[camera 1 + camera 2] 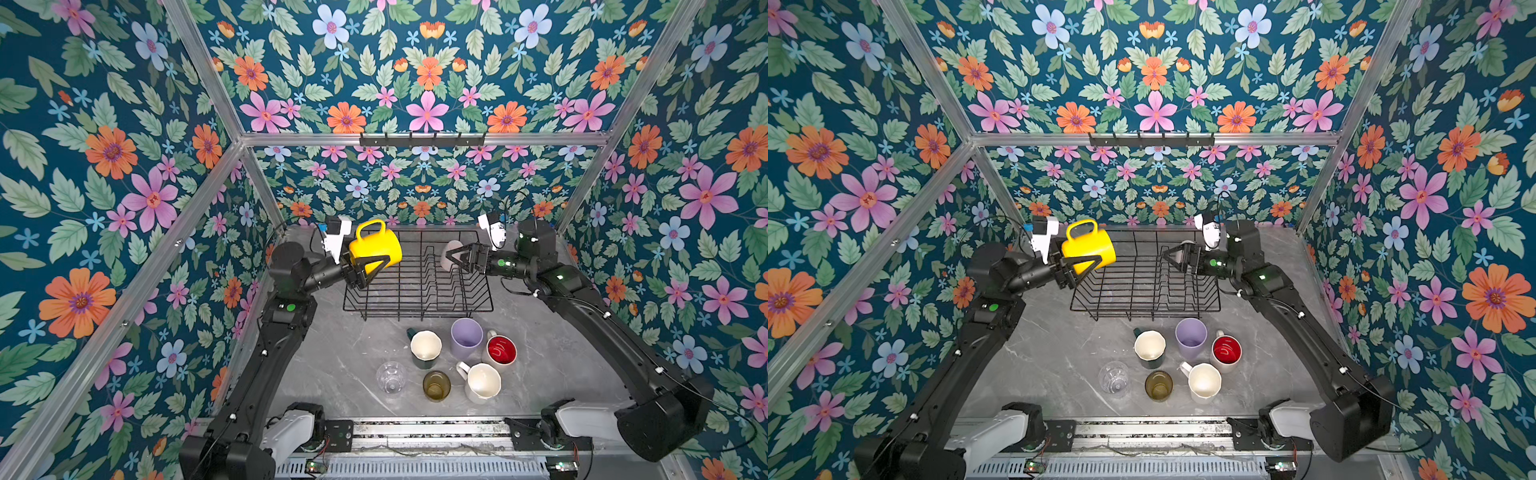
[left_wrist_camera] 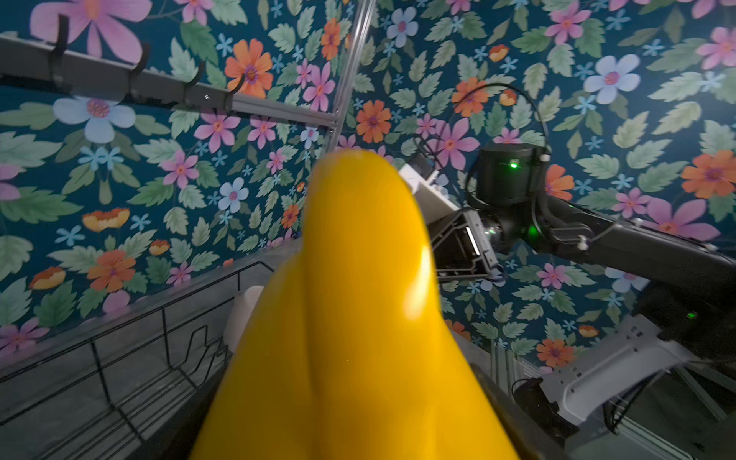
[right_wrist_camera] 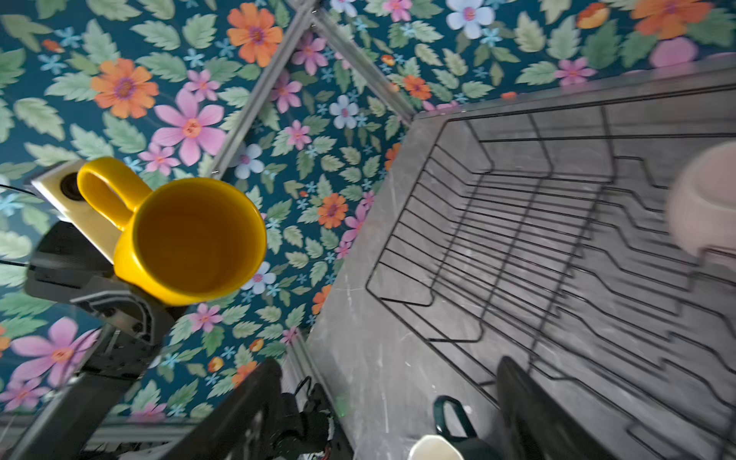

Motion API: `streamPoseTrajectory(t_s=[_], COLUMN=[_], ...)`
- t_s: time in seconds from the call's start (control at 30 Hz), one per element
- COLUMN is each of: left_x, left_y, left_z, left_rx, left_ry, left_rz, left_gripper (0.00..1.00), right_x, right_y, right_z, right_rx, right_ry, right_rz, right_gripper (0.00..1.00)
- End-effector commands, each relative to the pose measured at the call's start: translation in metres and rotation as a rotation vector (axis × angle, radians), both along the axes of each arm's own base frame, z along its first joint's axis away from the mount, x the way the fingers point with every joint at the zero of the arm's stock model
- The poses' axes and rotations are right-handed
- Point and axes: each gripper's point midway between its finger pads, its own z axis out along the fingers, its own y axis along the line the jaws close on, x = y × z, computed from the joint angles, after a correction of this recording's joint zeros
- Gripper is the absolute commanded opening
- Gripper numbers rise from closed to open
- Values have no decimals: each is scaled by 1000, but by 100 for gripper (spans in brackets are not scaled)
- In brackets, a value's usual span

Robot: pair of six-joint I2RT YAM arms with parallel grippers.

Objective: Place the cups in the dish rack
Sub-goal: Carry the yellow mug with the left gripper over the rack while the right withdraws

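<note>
My left gripper (image 1: 376, 266) (image 1: 1088, 266) is shut on the yellow mug (image 1: 376, 243) (image 1: 1088, 243) and holds it tilted in the air over the left end of the black wire dish rack (image 1: 417, 309) (image 1: 1144, 309). In the left wrist view the mug (image 2: 358, 298) hides the fingers. My right gripper (image 1: 457, 259) (image 1: 1173, 259) (image 3: 382, 418) is open over the rack's right part with nothing between its fingers. The cream cup (image 1: 449, 251) (image 3: 705, 203) rests in the rack just beside it.
Six cups stand on the grey table in front of the rack: dark green mug (image 1: 424, 348), lilac tumbler (image 1: 466, 337), red-lined white mug (image 1: 500, 350), white mug (image 1: 482, 382), olive-amber glass (image 1: 436, 385), clear glass (image 1: 390, 377). Floral walls close in both sides and the back.
</note>
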Motion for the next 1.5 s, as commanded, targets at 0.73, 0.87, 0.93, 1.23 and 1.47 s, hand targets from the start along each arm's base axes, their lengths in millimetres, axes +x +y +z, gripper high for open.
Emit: streamPoseTrajectory(t_s=[0.73, 0.87, 0.93, 1.23, 1.47], left_x=[141, 154, 162, 178, 184], left_y=[-84, -100, -103, -129, -134], left_z=[-128, -138, -143, -170, -195], left_rx=[709, 760, 779, 830, 872], left_ry=[285, 257, 256, 242, 255], left_rz=[285, 255, 256, 218, 220], left_gripper=[0, 0, 0, 0, 0], right_x=[-10, -13, -14, -19, -20], right_y=[-74, -74, -73, -69, -65], right_z=[-37, -43, -44, -53, -59], right_rx=[-221, -223, -219, -200, -174], right_ry=[-14, -9, -6, 13, 35], right_rz=[-255, -246, -240, -213, -199], right_gripper=[99, 99, 99, 99, 99])
